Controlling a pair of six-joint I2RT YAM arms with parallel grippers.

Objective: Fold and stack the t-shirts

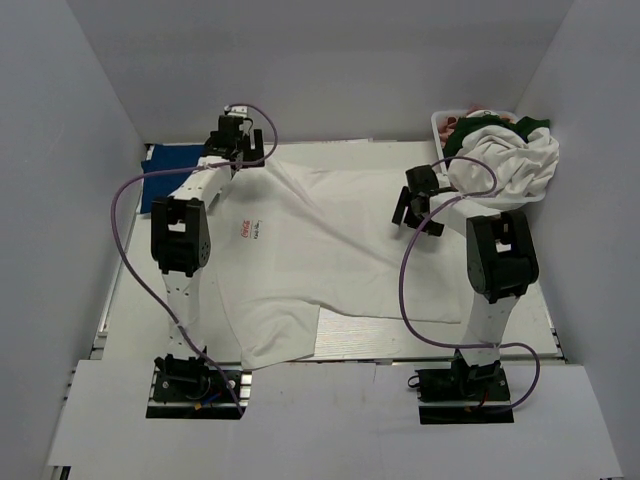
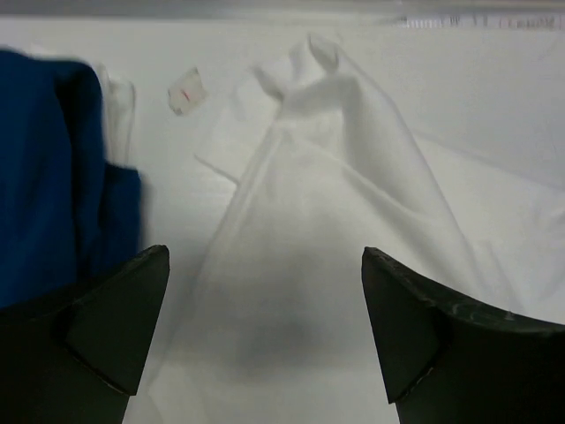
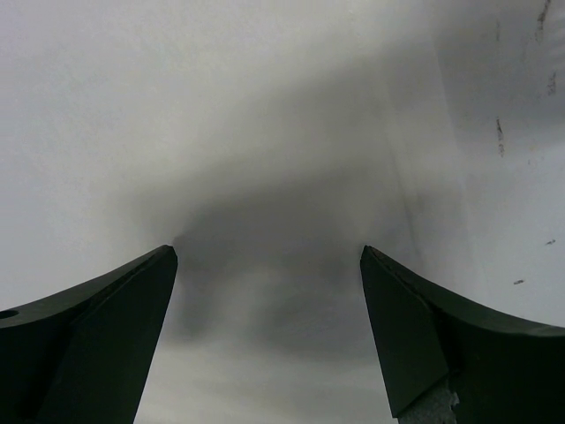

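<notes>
Plainly, left gripper (image 2: 265,256) and right gripper (image 3: 269,252) gape wide near opposite edges of the white t-shirt (image 1: 320,240).

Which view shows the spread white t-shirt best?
Top external: nearly the whole white t-shirt shows, with its red print. Left wrist shows a raised fold and some of the blue t-shirt; right wrist only a plain pale surface.

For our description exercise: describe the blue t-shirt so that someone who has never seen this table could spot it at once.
Go to the far left corner of the table. A folded blue t-shirt lies there, beside the big white t-shirt spread out mid-table. It is the only blue cloth.
</notes>
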